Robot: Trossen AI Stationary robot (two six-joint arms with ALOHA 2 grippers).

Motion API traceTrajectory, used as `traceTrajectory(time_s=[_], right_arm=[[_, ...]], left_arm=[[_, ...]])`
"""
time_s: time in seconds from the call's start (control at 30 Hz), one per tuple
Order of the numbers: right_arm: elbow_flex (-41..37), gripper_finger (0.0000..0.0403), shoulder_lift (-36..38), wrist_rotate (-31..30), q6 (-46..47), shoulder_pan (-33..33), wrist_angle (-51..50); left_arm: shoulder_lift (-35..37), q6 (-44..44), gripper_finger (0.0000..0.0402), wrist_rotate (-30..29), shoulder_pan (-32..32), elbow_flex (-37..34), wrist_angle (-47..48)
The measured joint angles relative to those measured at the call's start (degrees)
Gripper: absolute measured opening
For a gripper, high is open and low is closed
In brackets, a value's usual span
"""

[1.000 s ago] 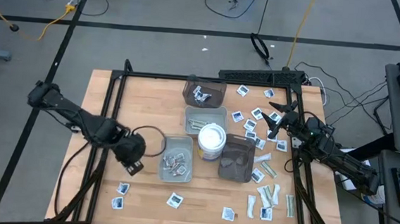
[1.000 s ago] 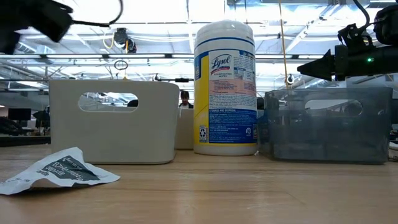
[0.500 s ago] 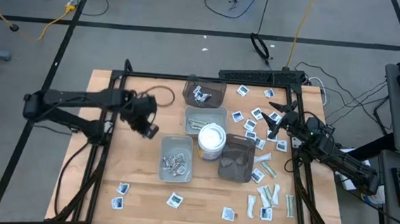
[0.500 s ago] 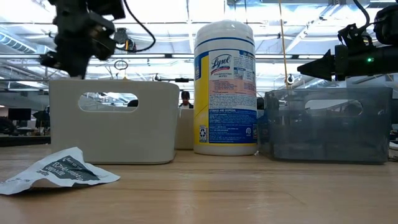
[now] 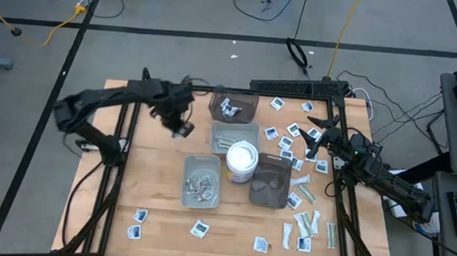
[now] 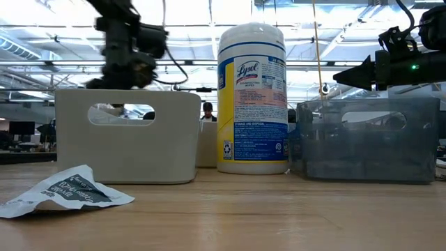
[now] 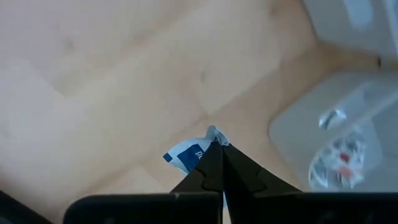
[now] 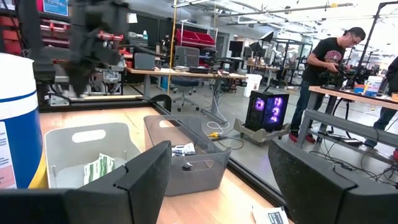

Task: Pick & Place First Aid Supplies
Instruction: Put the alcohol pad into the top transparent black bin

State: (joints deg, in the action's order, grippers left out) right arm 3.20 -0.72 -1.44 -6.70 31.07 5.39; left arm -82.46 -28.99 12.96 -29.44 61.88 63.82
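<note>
Low view, lower left of frame: one square packet [image 6: 64, 191] lies loose on the wood, nearest the camera. Behind it, centre, the white tub [image 6: 252, 97] stands between a grey tray [image 6: 127, 136] and a dark tray [image 6: 368, 139].

High view: the left gripper [image 5: 182, 127], upper centre-left, is pinched tight on a blue-printed packet [image 7: 188, 155], above bare table beside the far dark tray [image 5: 232, 106]. The grip is only on a corner; a fast swing could shake it free short of the tray.

The right gripper [image 5: 318, 144], centre-right, waits with fingers spread wide above scattered packets [image 5: 291, 132].
</note>
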Motion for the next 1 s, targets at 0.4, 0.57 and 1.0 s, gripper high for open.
traceTrajectory(time_s=[0.4, 0.57, 1.0], right_arm=[[0.02, 0.0263, -0.01, -0.01, 0.00, 0.00, 0.00], [0.02, 0.0263, -0.01, 0.00, 0.00, 0.00, 0.00], [0.02, 0.0263, -0.01, -0.01, 0.00, 0.00, 0.00]], left_arm=[[-27.46, 13.81, 0.0000, -3.30, -5.72, 37.87, 5.59], [-37.71, 16.13, 0.0001, -3.31, -6.44, 52.73, 6.63], [-52.45, 15.48, 0.0002, 0.58, -6.92, 64.81, 7.55]])
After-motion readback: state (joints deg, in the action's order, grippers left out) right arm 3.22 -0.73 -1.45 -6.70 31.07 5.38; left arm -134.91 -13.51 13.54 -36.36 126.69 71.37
